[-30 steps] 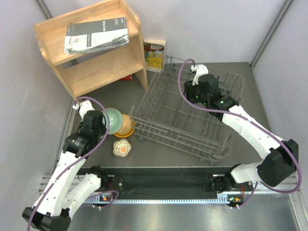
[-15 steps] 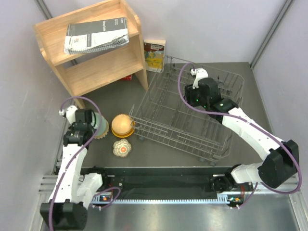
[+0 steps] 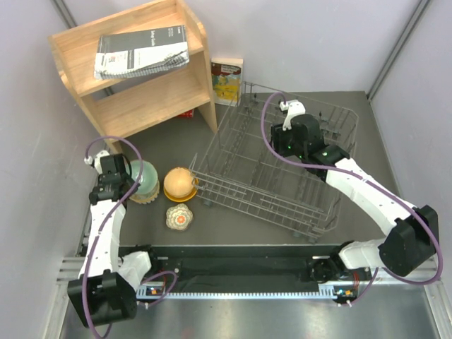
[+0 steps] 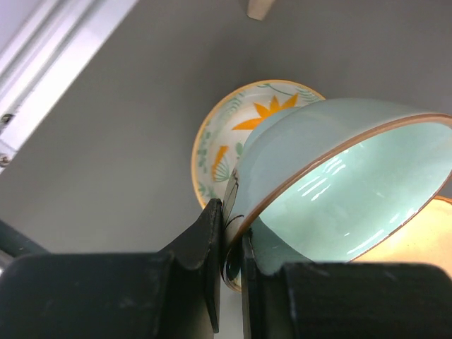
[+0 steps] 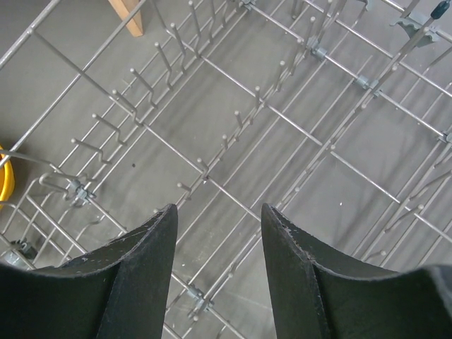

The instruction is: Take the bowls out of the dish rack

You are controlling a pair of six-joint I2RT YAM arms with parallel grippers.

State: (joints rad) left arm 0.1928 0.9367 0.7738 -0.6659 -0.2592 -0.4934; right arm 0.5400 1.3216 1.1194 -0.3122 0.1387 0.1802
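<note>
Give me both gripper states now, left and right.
Left gripper: shut on the rim of the pale teal-green bowl.
Right gripper: open, empty, above the dish rack.

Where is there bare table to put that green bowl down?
Bare table lies between the wooden shelf and the orange bowl. Around the green bowl it is crowded.

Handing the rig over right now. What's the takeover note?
Left gripper: shut on the rim of the teal bowl, which is tilted over the patterned bowl.
Right gripper: open, empty, above the dish rack.
Tan bowl on orange-yellow bowl, and scalloped bowl, sit left of the rack.
Done: rack shows no bowls.
To do: set the teal bowl down, release.
</note>
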